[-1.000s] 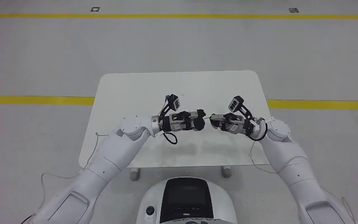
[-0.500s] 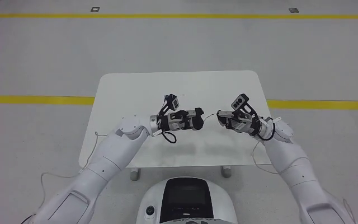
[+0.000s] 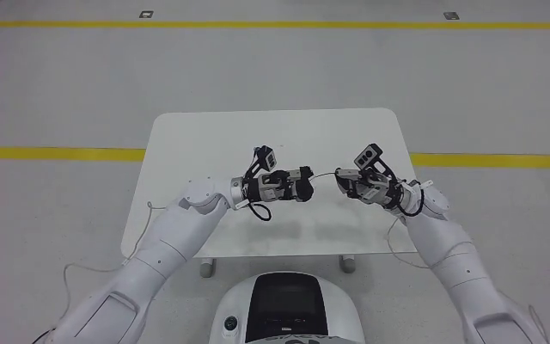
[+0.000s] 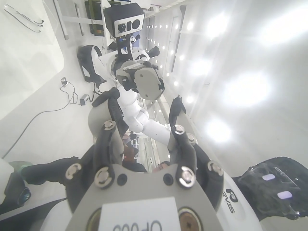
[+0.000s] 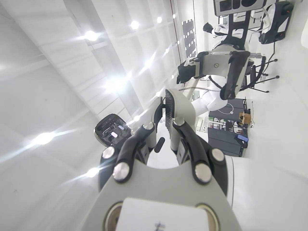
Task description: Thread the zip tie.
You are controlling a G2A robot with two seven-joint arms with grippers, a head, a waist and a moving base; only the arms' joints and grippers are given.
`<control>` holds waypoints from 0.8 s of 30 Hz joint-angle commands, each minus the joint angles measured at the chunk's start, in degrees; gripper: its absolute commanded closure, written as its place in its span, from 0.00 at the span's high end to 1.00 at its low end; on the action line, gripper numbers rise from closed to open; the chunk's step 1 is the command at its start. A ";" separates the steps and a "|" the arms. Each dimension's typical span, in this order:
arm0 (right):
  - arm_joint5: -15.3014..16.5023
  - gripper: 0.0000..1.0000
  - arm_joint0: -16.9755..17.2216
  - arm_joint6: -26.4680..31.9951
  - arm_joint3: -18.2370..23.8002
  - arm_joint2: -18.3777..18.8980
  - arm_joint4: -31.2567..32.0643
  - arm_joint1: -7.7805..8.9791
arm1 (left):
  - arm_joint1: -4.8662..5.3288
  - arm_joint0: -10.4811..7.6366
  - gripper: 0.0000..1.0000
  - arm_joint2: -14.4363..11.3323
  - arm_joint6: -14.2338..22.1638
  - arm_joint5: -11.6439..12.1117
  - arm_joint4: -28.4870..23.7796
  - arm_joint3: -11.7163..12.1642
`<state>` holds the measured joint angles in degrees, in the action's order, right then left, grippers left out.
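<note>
The zip tie (image 3: 324, 175) is a thin pale strap hanging in the air above the middle of the white table (image 3: 215, 146). It runs between my two grippers. My right gripper (image 3: 342, 181) is shut on one end of it, and its fingers (image 5: 172, 106) stand almost together in the right wrist view (image 5: 165, 99). A thin stretch of the strap (image 5: 192, 88) shows just beyond those fingertips. My left gripper (image 3: 306, 186) faces the right one a short way off. It is open, with its fingers (image 4: 113, 99) wide apart and nothing between them (image 4: 144, 100).
A few spare zip ties (image 4: 24, 19) lie flat on the table (image 4: 28, 56), well away from both grippers. Both arms hover above the table's near half. The table's rounded edge and floor cables (image 4: 69, 94) lie beyond.
The grippers were nearly touching. The right one drew back to the right, leaving a gap that the strap spans. Over the last half second little has moved.
</note>
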<state>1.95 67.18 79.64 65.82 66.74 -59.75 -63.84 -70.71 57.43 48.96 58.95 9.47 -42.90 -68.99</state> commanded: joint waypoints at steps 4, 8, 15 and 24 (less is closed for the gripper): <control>0.53 0.00 -0.33 0.00 0.12 -1.18 -1.04 0.35 | -0.14 -0.24 0.43 -0.33 0.27 0.00 -0.12 0.36; 0.60 0.00 -0.88 0.00 -0.63 -2.21 -0.77 0.65 | -0.17 -0.36 0.42 -0.29 0.51 0.10 -0.42 0.50; 0.37 0.00 -2.50 0.00 -4.04 -4.31 0.86 0.93 | -0.16 -0.28 0.42 0.02 0.94 0.40 -1.12 0.54; 0.01 0.00 -5.16 0.00 -9.60 -6.56 6.65 1.43 | -0.12 -0.17 0.42 0.30 1.01 0.57 -1.29 0.49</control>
<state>1.90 62.24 79.64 56.64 60.34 -53.45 -62.41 -70.83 57.25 49.25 59.96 10.03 -44.20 -68.48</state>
